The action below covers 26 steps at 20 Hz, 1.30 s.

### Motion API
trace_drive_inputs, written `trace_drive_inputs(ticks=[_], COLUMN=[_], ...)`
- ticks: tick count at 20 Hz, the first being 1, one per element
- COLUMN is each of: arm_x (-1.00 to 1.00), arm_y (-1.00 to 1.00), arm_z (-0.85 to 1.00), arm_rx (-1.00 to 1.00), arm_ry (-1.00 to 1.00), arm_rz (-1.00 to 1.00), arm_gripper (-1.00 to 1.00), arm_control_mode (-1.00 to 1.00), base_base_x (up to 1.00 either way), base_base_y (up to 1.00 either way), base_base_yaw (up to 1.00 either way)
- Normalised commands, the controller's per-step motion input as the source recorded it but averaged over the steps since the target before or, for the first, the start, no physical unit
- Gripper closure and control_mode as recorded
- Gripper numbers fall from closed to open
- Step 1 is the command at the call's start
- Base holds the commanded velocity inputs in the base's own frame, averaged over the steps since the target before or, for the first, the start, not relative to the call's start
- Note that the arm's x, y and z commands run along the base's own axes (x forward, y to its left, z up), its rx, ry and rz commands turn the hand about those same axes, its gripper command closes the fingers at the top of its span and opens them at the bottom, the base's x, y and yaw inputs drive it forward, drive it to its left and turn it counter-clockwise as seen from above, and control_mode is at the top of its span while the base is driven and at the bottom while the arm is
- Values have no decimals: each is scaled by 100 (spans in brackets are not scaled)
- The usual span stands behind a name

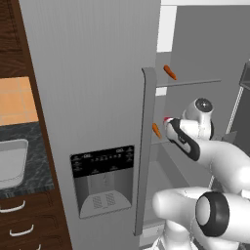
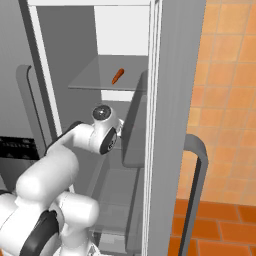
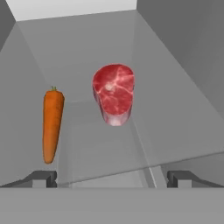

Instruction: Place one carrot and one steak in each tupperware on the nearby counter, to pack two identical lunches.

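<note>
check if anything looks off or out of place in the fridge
Nothing looks spilled or damaged. A carrot and a steak lie loose and apart on a glass shelf, unwrapped, ahead of the open gripper. Another carrot lies alone on a higher shelf.

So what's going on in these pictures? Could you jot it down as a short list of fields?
place: open fridge beside a counter
gripper: gripper open, holding nothing, pointing into the fridge
in front of the gripper: one carrot and one steak on a glass shelf, apart from each other
upper shelf: another carrot
on the counter: a grey tupperware, nothing visible inside
packing: not yet begun
</note>
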Motion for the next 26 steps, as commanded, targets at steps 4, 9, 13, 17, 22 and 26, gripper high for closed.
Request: trace_drive_inputs(ticks=[4,9,13,17,22,26], arm_x=[32,32,30,36,46,41], arm_y=[-14,-14,0,0,0,0], arm_z=[-14,-13,-20,-14,-23,-23], arm_rx=[0,0,0,0,2,3], arm_ry=[0,0,0,1,3,0], arm_rz=[0,0,0,0,0,0], arm_gripper=[-100,-100,-100,-100,-100,-100], arm_control_mode=[-100,-100,-100,-100,-100,-100], base_base_x=[0,0,0,0,0,0], base_base_y=[0,0,0,0,0,0], base_base_yaw=[0,0,0,0,0,0])
